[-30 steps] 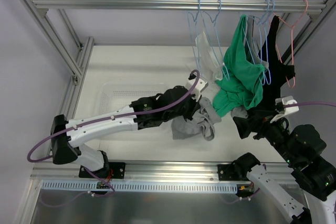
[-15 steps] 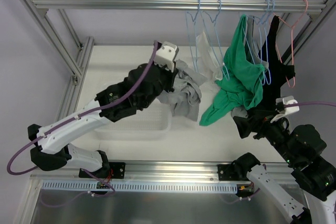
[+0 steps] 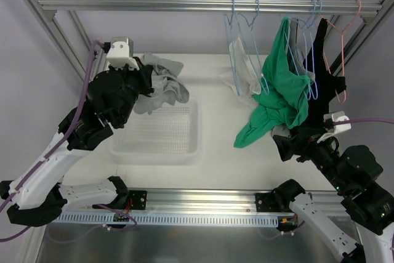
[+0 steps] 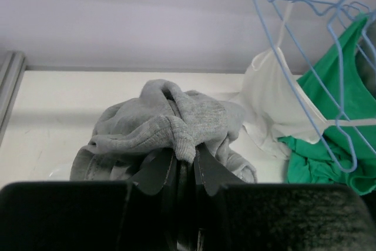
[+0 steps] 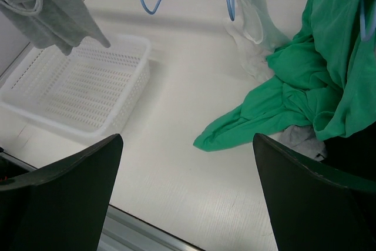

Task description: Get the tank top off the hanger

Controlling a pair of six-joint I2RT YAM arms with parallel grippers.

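Tank top (image 3: pixel 163 83), grey knit, looks light, soft and limp. It should bunch and sag wherever it is pinched, with nothing to break. A fold of the body or a strap is probably the best hold, and it would slide easily off smooth wire.

Nearest, at about 4 o'clock by the table (image 3: pixel 215 170) edge, the right gripper (image 5: pixel 188 145) has its fingers spread wide and holds nothing.

Further in, at 9 o'clock, a white plastic basket (image 3: pixel 194 129) sits on the table.

Above the basket's far left corner, near 10 o'clock, the left gripper (image 4: pixel 185 168) has its fingers pressed together on a thick fold of the tank top. The shirt hangs off the table, well apart from every hanger.

It is crumpled into a lump, so I cannot make out neck or hem. Its bulk spills from the pinch toward 3 o'clock. A loose tail droops toward the basket, so I judge its long axis close to upright.

Farthest, from 12 to 2 o'clock, blue hangers (image 3: pixel 237 35) hang on the rail (image 3: pixel 154 3). A white garment (image 3: pixel 243 69), a green one (image 3: pixel 280 100) and a black one (image 3: pixel 326 84) hang there too.
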